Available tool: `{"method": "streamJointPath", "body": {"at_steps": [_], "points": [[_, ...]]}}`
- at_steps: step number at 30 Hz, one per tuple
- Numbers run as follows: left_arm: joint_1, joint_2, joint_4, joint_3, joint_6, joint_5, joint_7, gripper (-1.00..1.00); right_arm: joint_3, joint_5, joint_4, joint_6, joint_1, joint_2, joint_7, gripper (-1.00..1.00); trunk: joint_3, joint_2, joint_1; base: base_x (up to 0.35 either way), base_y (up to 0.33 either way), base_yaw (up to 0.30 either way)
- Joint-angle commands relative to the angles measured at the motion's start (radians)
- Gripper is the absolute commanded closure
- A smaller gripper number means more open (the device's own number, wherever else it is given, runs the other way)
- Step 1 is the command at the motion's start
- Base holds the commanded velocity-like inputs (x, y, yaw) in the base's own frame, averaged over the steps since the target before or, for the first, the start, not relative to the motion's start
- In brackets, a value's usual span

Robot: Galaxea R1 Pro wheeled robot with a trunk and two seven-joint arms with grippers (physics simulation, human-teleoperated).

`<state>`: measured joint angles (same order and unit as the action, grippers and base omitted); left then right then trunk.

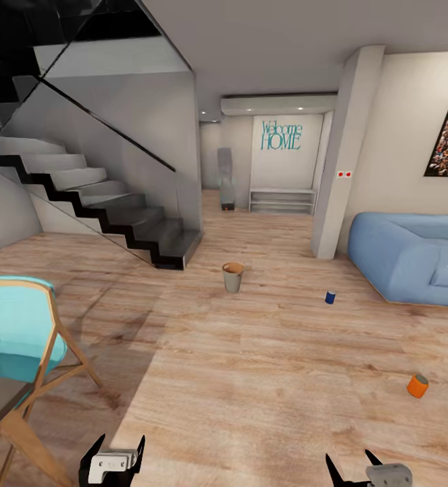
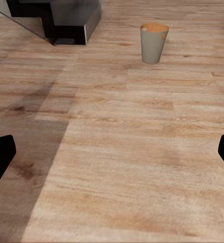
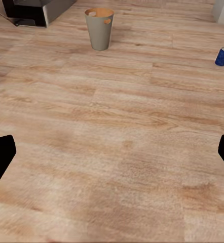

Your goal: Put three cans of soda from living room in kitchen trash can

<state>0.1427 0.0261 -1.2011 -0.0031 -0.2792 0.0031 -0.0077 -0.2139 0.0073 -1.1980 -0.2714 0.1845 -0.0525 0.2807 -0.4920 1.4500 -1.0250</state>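
Light wood plank flooring (image 1: 251,365) stretches before us, with a black-and-white staircase (image 1: 109,210) at the far left and a soft blue sofa (image 1: 413,253) at the far right. Our left gripper (image 1: 112,463) and right gripper (image 1: 369,473) both hover with fingers spread wide, holding nothing. Mid-floor stands the grey tapered trash can with its glossy orange inside (image 1: 232,276). An orange soda can (image 1: 417,386) rests near the right gripper; a small blue can (image 1: 330,297) sits nearer the sofa. A turquoise wooden-framed chair (image 1: 21,331) stands at our left.
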Motion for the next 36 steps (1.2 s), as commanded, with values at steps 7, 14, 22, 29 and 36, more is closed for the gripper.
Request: {"method": "streamJointPath", "body": {"at_steps": [7,14,22,29,36], "points": [[0.0,0.0,0.0,0.0,0.0,0.0,0.0,-1.0,0.0,-0.001,0.0,0.0,0.0,0.0,0.0,-1.0,0.0,0.0,0.0,0.323,-0.103,0.0],[0.0,0.0,0.0,0.0,0.0,0.0,0.0,-1.0,0.001,0.0,0.0,0.0,0.0,0.0,0.0,-1.0,0.0,0.0,0.0,0.323,-0.103,0.002],[0.0,0.0,0.001,0.0,0.0,-0.001,0.0,-1.0,0.001,0.0,0.0,0.0,0.0,0.0,0.0,-1.0,0.0,0.0,0.0,0.323,-0.103,0.091],[0.0,-0.001,0.004,0.0,0.0,-0.001,0.001,-1.0,0.001,0.0,0.0,0.0,0.0,0.0,0.0,-1.0,0.0,0.0,0.0,0.323,-0.103,0.089],[0.0,-0.001,0.005,0.0,0.0,-0.002,0.001,-1.0,0.001,-0.001,0.0,0.0,0.0,0.0,0.002,-1.0,0.0,0.0,0.0,0.323,-0.103,0.011]]}}
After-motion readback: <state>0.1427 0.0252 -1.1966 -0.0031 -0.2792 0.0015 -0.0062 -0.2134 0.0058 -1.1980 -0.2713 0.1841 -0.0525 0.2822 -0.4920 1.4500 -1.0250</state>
